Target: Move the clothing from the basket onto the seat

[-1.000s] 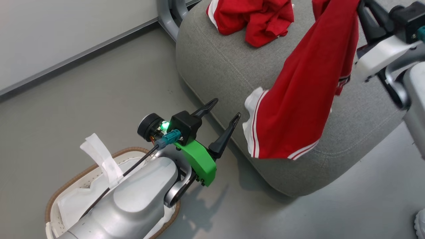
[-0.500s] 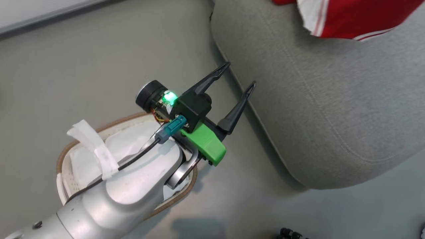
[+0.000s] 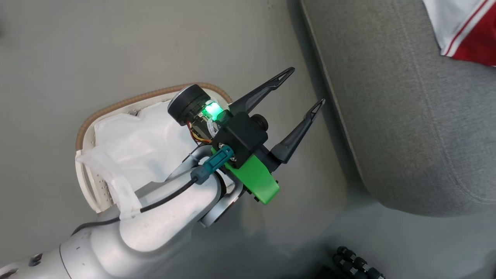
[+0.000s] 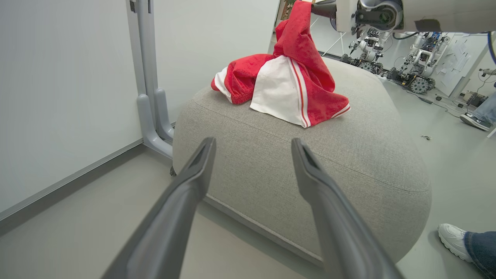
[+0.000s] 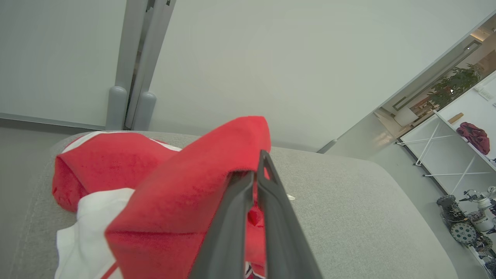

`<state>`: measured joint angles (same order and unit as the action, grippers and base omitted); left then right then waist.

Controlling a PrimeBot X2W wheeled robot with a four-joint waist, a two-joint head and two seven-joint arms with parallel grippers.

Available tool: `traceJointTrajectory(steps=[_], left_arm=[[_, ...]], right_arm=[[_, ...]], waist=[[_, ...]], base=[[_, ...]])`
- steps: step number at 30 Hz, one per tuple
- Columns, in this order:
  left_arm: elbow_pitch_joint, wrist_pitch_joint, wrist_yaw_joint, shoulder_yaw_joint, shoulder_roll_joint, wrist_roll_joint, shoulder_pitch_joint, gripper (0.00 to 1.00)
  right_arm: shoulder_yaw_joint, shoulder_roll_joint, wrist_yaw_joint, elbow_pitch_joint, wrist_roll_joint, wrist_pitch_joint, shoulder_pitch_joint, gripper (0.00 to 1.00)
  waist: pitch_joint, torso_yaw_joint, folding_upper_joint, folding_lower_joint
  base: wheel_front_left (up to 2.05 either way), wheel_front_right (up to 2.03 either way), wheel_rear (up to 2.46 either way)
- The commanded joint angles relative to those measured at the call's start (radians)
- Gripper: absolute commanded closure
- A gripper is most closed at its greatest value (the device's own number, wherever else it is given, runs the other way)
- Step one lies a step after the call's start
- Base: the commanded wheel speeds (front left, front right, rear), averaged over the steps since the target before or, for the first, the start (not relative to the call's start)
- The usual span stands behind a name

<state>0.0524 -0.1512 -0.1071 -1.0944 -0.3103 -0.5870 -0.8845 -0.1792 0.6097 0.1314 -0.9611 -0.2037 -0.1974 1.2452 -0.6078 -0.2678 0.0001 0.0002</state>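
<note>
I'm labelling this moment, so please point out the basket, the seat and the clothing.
basket (image 3: 131, 101): head view, on its brown woven rim.
seat (image 4: 317, 166): left wrist view, on its grey front slope.
clothing (image 4: 277, 91): left wrist view, on the white panel.

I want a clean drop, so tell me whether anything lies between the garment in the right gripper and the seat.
Nothing visible does. The right gripper is shut on the red garment, whose lower end already rests on the grey seat, against a second garment lying there.
</note>
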Motion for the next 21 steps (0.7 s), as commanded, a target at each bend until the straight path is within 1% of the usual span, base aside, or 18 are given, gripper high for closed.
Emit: traceJointTrajectory(steps=[1, 3, 4, 5, 6, 7, 8, 9, 14, 21], left_arm=[[-0.009, 0.002, -0.005, 0.003, -0.013, 0.009, -0.018, 0.00], [-0.018, 0.006, -0.008, 0.002, -0.018, 0.009, -0.016, 0.00], [-0.021, 0.006, -0.008, 0.001, -0.021, 0.009, -0.015, 0.00], [-0.024, 0.007, -0.008, 0.001, -0.025, 0.009, -0.014, 0.00], [-0.025, 0.007, -0.009, 0.001, -0.028, 0.008, -0.013, 0.00], [-0.026, 0.008, -0.009, 0.000, -0.031, 0.007, -0.012, 0.00], [-0.027, 0.009, -0.011, 0.001, -0.032, 0.005, -0.010, 0.00], [-0.027, 0.010, -0.014, 0.002, -0.035, 0.002, -0.007, 0.00], [-0.022, 0.004, -0.019, 0.007, -0.044, -0.010, 0.009, 0.00], [-0.004, -0.017, -0.031, 0.021, -0.054, -0.027, 0.033, 0.00]], right_arm=[[0.003, -0.010, -0.001, -0.023, 0.011, -0.019, -0.015, 1.00], [0.001, -0.034, -0.001, -0.055, 0.021, -0.035, -0.033, 1.00], [0.001, -0.042, -0.002, -0.070, 0.023, -0.039, -0.037, 0.96], [0.002, -0.050, -0.002, -0.083, 0.027, -0.045, -0.040, 0.68], [0.002, -0.057, -0.002, -0.096, 0.029, -0.048, -0.045, 0.55], [0.004, -0.068, -0.001, -0.106, 0.029, -0.053, -0.050, 0.31], [0.005, -0.076, -0.002, -0.112, 0.028, -0.056, -0.053, 0.11], [0.004, -0.085, -0.001, -0.117, 0.028, -0.060, -0.059, 0.00], [-0.012, -0.109, -0.001, -0.089, 0.024, -0.067, -0.091, 0.00], [-0.036, -0.090, -0.001, 0.057, -0.005, -0.069, -0.183, 0.00]], waist=[[-0.040, 0.034, -0.0001, -0.0002], [-0.043, 0.031, -0.0001, -0.0002], [-0.044, 0.029, -0.0001, -0.0002], [-0.044, 0.027, -0.0001, -0.0002], [-0.043, 0.025, -0.0001, -0.0002], [-0.041, 0.023, -0.0001, -0.0002], [-0.039, 0.020, -0.0001, -0.0002], [-0.035, 0.016, -0.0001, -0.0002], [-0.010, -0.005, -0.0001, -0.0002], [0.043, -0.033, -0.0001, -0.0002]], base=[[0.00, 0.00, 0.00], [0.00, 0.00, 0.00], [0.00, 0.00, 0.00], [0.00, 0.00, 0.00], [0.00, 0.00, 0.00], [0.00, 0.00, 0.00], [0.00, 0.00, 0.00], [0.00, 0.00, 0.00], [0.00, 0.00, 0.00], [0.00, 0.00, 0.00]])
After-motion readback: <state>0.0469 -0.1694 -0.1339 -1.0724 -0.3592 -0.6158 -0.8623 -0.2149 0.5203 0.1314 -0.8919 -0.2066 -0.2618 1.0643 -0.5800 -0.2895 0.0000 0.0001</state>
